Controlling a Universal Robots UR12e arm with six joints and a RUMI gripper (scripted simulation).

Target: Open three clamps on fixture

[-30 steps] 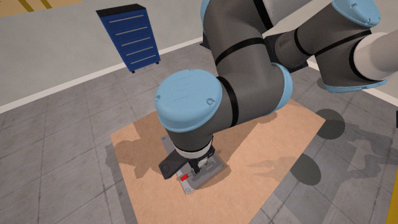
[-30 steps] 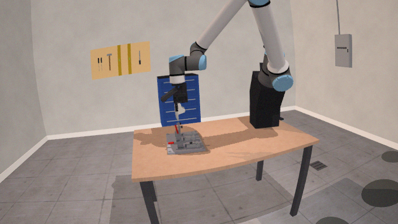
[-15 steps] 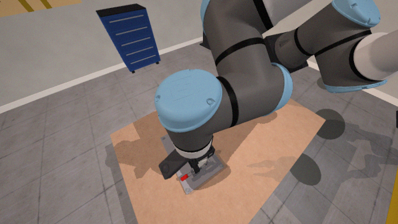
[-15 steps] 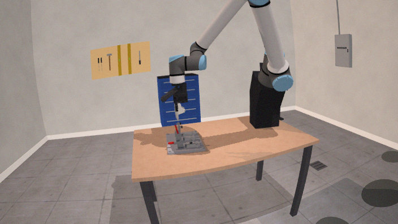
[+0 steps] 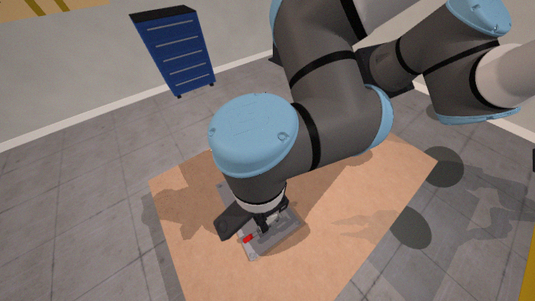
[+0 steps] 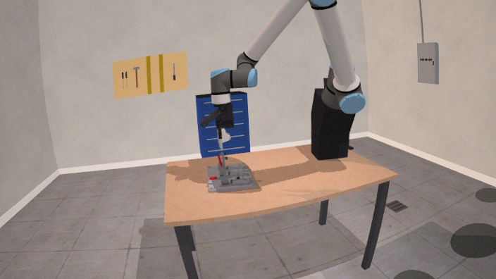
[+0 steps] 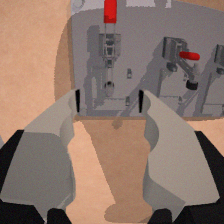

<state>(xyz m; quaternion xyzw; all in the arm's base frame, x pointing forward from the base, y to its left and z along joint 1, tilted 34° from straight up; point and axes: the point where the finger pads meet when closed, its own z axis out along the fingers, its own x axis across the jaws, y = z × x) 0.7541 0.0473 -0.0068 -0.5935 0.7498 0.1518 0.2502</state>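
The grey fixture plate [image 7: 150, 60] lies on the wooden table and also shows in the exterior view [image 6: 230, 180] and the top view [image 5: 267, 233]. In the wrist view its left clamp [image 7: 109, 45] has a red handle [image 7: 109, 11] lying flat, pointing away from me. The middle clamp's red handle [image 7: 189, 55] sits raised over its arm. A third clamp [image 7: 219, 55] is cut off at the right edge. My gripper [image 7: 109, 91] hovers above the fixture's near edge, in line with the left clamp. Its fingers stand partly apart with nothing between them. In the exterior view the gripper [image 6: 220, 141] hangs above an upright red handle [image 6: 220, 160].
The arm's black pedestal [image 6: 329, 123] stands on the table's far right corner. A blue drawer cabinet [image 6: 225, 123] stands on the floor behind the table. The fixture sits near the table's left edge. My wrist and forearm [image 5: 258, 137] hide much of the fixture in the top view.
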